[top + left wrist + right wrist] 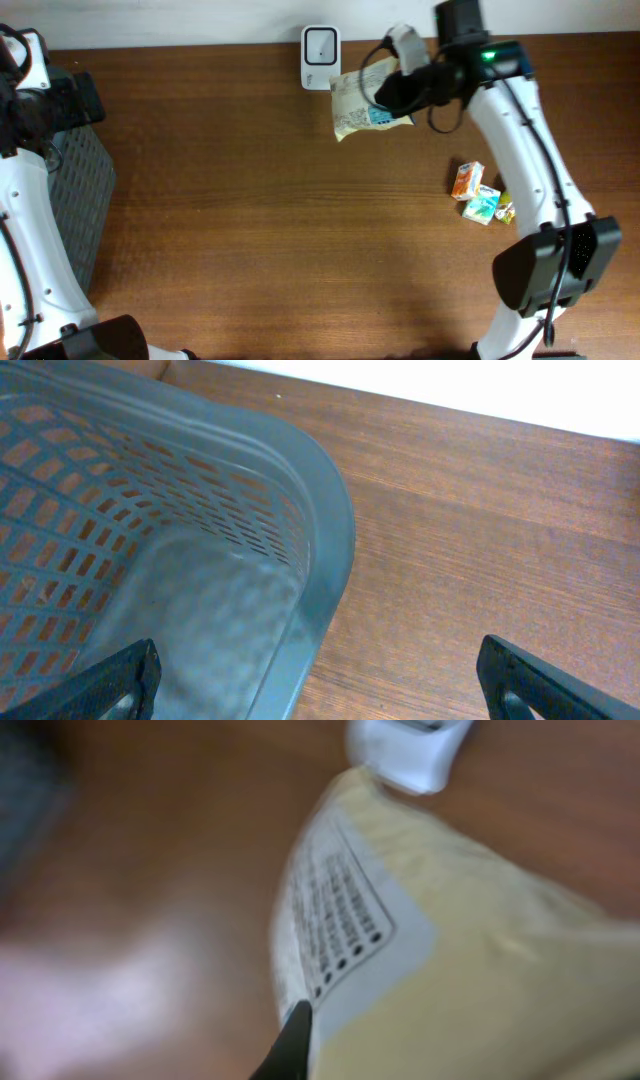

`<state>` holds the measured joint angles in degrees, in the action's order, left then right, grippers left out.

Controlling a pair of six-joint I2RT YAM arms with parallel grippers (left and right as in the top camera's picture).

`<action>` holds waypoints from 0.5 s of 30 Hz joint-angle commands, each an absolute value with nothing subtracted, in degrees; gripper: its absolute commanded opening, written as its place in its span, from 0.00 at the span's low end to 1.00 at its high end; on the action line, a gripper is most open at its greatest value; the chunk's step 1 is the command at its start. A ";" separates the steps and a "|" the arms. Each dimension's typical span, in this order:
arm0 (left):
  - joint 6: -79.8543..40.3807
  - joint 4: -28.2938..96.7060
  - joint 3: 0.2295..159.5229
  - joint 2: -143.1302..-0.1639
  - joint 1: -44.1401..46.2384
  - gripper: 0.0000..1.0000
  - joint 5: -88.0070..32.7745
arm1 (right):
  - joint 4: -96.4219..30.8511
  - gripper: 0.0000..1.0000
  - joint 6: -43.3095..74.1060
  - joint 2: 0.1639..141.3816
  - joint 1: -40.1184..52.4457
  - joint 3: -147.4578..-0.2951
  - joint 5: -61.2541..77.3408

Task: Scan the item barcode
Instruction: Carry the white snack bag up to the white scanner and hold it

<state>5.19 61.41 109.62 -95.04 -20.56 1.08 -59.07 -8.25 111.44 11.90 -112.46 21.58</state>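
Far from the arm bases: the left claw (325, 685) hangs over the rim of the grey mesh basket (335, 550) at the left edge of the table (250, 230). Its jaws are spread wide and hold nothing.

On the right side, an orange carton (466, 180) and a teal box (482, 206) sit close together on the table, waiting, well apart from the action.

About as far out as the left, the right claw (388, 92) is closed tight on one edge of a pale yellow packet (355, 108) and holds it above the table. The packet's free end sits just beside the white scanner (320, 57), which stands at the far edge.

In the right wrist view a printed panel (340, 920) faces the camera, but it is too blurred to tell whether this is the barcode.

Step in hand, as I judge it: presenting the packet to the scanner – pick-up done, scan not confirmed.

Next move calls for turning the wrist so the coded face squares up to the scanner window, then letting the packet go. The thin packet may flop and hide the code.
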 commanded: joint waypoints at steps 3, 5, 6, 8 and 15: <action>6.13 61.36 109.97 -94.06 -20.80 0.99 1.30 | -49.04 0.04 -16.69 110.45 24.14 -113.80 -21.87; 6.13 61.36 109.97 -94.06 -20.80 0.99 1.30 | -43.07 0.04 -23.55 111.33 26.37 -113.80 -27.18; 6.11 61.36 109.97 -94.06 -20.80 0.99 1.30 | -40.27 0.04 -25.56 112.01 26.65 -113.80 -28.40; 6.13 61.36 109.97 -94.06 -20.80 0.99 1.30 | -34.76 0.04 -33.32 114.08 26.61 -113.80 -29.04; 6.13 61.36 109.97 -94.06 -20.80 0.99 1.30 | -15.40 0.04 -53.67 121.99 26.68 -113.80 -34.52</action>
